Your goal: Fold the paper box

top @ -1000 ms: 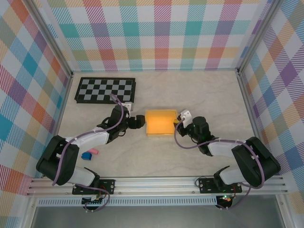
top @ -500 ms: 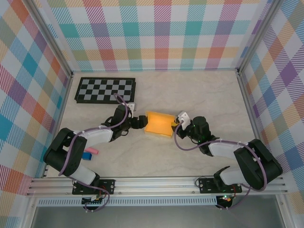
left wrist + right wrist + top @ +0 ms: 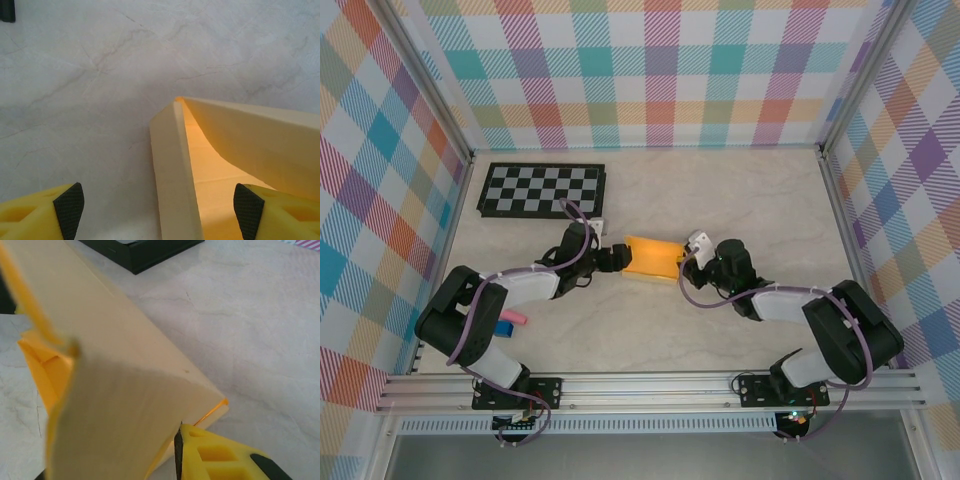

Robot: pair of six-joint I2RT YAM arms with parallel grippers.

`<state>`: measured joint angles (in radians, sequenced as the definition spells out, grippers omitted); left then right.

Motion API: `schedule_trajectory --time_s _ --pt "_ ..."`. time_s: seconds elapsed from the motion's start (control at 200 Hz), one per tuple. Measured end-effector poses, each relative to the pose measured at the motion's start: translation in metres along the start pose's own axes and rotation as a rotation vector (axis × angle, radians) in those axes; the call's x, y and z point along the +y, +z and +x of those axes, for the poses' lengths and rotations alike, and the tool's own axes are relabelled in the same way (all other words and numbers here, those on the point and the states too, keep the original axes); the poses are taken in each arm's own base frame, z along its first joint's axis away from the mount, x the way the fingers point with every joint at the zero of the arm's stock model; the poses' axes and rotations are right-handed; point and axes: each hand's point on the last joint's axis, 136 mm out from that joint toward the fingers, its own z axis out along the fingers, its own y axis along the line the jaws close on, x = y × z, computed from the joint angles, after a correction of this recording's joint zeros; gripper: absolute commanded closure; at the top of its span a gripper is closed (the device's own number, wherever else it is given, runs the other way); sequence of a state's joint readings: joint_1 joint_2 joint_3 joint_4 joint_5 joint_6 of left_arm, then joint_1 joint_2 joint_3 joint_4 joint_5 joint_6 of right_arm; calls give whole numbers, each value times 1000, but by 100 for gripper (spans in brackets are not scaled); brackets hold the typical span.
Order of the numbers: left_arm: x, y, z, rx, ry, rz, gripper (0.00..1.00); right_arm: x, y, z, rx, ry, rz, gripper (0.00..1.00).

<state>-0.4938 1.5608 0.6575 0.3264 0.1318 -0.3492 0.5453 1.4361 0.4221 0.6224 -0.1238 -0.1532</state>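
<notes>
Marble tabletop [image 3: 750, 200]: paper box [image 3: 653, 259] sat tilted near centre. Left gripper [image 3: 616, 258] stood spread wide, straddling the box's left wall; right gripper [image 3: 686, 262] pinched its right edge.

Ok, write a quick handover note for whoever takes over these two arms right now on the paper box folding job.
Left gripper: open, one finger either side of the left wall of the paper box, not clamped.
Right gripper: shut on the box's right edge, which looks raised so the box sits tilted.
Position: the box is mid-table between the two grippers, in front of the checkerboard panel.
Done: side walls are creased up into a shallow tray shape.
Left: finish the fold and close it. I can't tell which tabs are tucked.
</notes>
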Motion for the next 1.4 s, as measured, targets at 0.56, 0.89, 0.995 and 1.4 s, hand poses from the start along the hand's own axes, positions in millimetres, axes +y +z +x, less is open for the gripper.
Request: schedule_trajectory --time_s 0.56,0.89,0.995,1.4 --pt "16 2 12 6 -33 -59 19 9 7 16 49 26 -19 78" --pt "36 -8 13 -34 -41 -161 18 9 2 26 57 70 -4 74" --pt "34 -21 0 -82 -40 -178 17 9 -5 20 36 78 0 72" --pt "42 -74 -61 -211 -89 -244 12 22 -66 -5 -36 226 -17 38"
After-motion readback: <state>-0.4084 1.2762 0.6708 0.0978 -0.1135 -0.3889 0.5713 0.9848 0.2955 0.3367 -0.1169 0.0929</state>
